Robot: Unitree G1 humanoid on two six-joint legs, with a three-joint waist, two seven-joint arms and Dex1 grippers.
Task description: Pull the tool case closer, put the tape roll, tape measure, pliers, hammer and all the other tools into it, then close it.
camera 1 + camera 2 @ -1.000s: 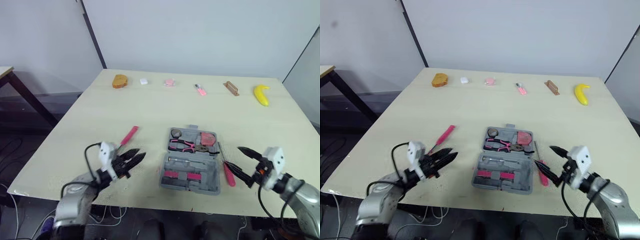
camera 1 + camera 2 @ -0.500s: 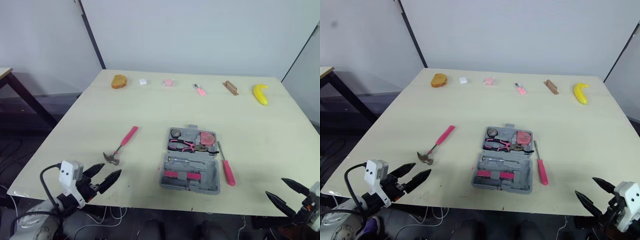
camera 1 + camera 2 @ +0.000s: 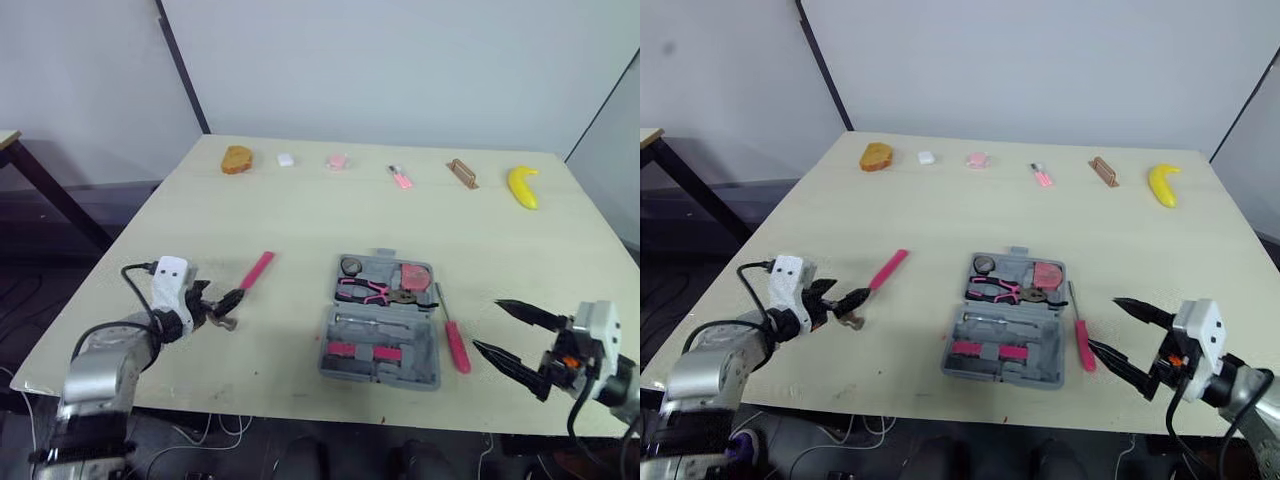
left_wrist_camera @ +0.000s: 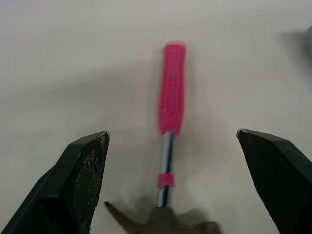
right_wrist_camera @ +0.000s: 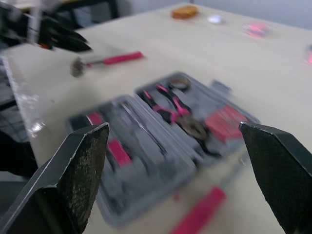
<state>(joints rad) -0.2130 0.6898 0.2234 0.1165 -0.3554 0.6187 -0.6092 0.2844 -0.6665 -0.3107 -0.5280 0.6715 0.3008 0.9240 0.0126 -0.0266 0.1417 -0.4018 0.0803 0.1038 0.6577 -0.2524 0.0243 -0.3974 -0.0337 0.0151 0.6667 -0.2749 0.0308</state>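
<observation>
The grey tool case [image 3: 432, 352] lies open mid-table, holding pink-handled pliers [image 3: 364, 290], a tape roll [image 3: 351, 266] and a pink tape measure [image 3: 416, 277]. Left of it lies a pink-handled hammer [image 3: 255, 272]. My left gripper [image 3: 228, 308] is open right at the hammer's head; in the left wrist view the hammer [image 4: 173, 92] lies between its spread fingers [image 4: 85, 170]. A pink-handled screwdriver [image 3: 456, 344] rests just right of the case. My right gripper [image 3: 487, 326] is open, well above the table, right of the screwdriver and pointing at the case [image 5: 141, 168].
Along the table's far edge sit an orange bread-like piece [image 3: 237, 160], a small white item [image 3: 286, 160], a pink item [image 3: 338, 162], a small pink tool [image 3: 401, 179], a brown block [image 3: 461, 174] and a banana [image 3: 524, 187]. The front edge of the table [image 3: 300, 400] is close to both arms.
Half a second ago both grippers hung low at the table's front edge. The left has come up to the hammer's head; the right has risen beside the screwdriver. The tools have not moved.
</observation>
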